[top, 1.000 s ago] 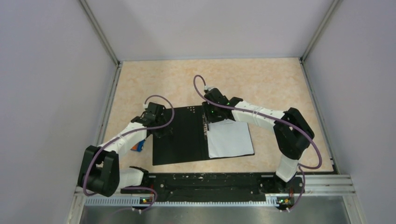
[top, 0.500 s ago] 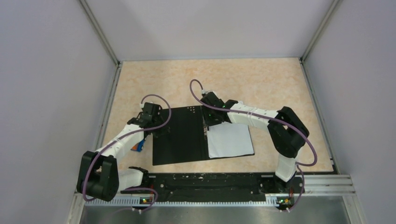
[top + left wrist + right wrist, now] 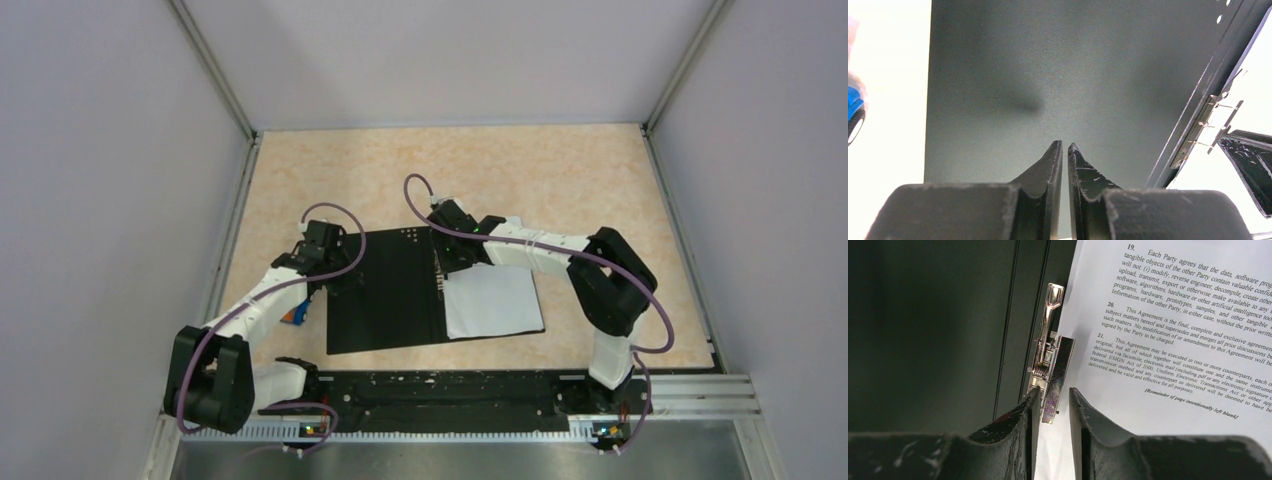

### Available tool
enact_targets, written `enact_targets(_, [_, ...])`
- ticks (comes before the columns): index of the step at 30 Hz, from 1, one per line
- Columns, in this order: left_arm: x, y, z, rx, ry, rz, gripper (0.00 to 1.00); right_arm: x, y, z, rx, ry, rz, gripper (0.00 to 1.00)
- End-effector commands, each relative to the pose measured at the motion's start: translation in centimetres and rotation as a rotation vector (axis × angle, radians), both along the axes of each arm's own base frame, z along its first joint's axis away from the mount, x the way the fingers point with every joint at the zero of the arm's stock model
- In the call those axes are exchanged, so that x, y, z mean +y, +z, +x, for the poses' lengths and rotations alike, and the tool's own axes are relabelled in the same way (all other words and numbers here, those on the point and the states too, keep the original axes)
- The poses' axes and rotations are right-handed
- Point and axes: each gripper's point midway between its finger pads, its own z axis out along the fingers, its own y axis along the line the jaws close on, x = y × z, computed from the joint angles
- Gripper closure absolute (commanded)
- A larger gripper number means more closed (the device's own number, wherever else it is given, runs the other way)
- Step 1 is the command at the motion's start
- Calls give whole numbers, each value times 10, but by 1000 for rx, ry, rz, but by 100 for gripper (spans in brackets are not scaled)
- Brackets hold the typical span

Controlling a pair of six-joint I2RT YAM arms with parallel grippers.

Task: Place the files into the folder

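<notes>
Beige tabletop (image 3: 600, 180) carries the folder (image 3: 385, 300), which lies open with its black inside up. Our left gripper (image 3: 1064, 146) hovers over the black leaf, fingers drawn almost together with nothing between them. Our right gripper (image 3: 1053, 392) sits at the metal clip (image 3: 1050, 355), fingers slightly parted with the clip's near end between them; we cannot tell whether they pinch it. The files (image 3: 1173, 315) lie just right of that gripper, inside the folder.

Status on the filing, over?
Left gripper shut over open folder, left half. Right gripper open, straddling metal spine clip. Files on right half.
</notes>
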Motion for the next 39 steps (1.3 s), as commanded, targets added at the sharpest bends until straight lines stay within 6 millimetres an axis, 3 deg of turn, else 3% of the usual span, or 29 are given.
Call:
enact_targets(1, [0, 6, 1, -22, -7, -12, 86, 10, 0, 2, -18, 8, 12, 73])
enact_targets(19, [-1, 7, 1, -22, -2, -14, 86, 3, -9, 1, -20, 4, -18, 82])
enact_targets(25, [-4, 7, 0, -17, -9, -31, 86, -15, -4, 11, -37, -16, -34, 88])
enact_targets(39, [-20, -13, -7, 35, -28, -107, 88, -54, 11, 38, -85, -20, -50, 90])
